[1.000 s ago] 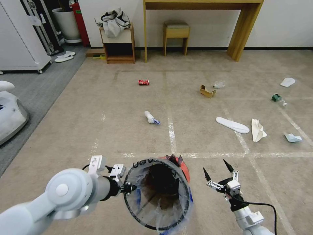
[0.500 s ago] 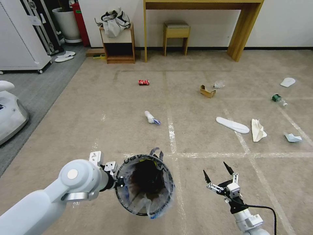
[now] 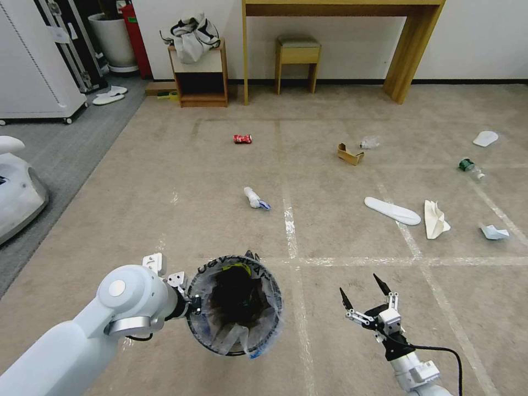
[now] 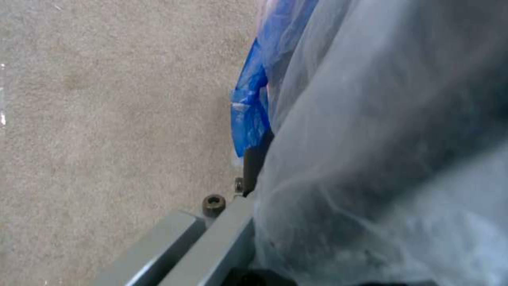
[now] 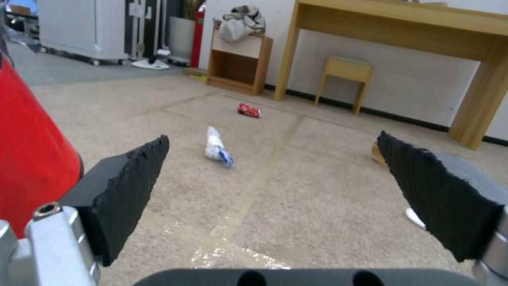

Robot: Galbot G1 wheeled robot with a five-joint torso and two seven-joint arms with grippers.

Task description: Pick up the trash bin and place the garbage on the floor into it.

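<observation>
The small round red bin lined with clear, blue-edged plastic (image 3: 235, 305) hangs mouth-up by its rim, clamped in the left gripper (image 3: 192, 304). The right gripper (image 3: 363, 292), fingers spread wide, is empty; the crumpled white-and-blue wrapper (image 3: 255, 198) lies ahead, between both arms, angled away leftward.

Red trash bin (image 5: 31, 159) with clear blue-edged liner, black-lettered rim, beige floor (image 3: 330, 181) with whitish tape lines, red can (image 3: 242, 138)

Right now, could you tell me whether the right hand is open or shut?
Open. The right hand has its black fingertips spread wide apart over the floor, with nothing between them.
</observation>
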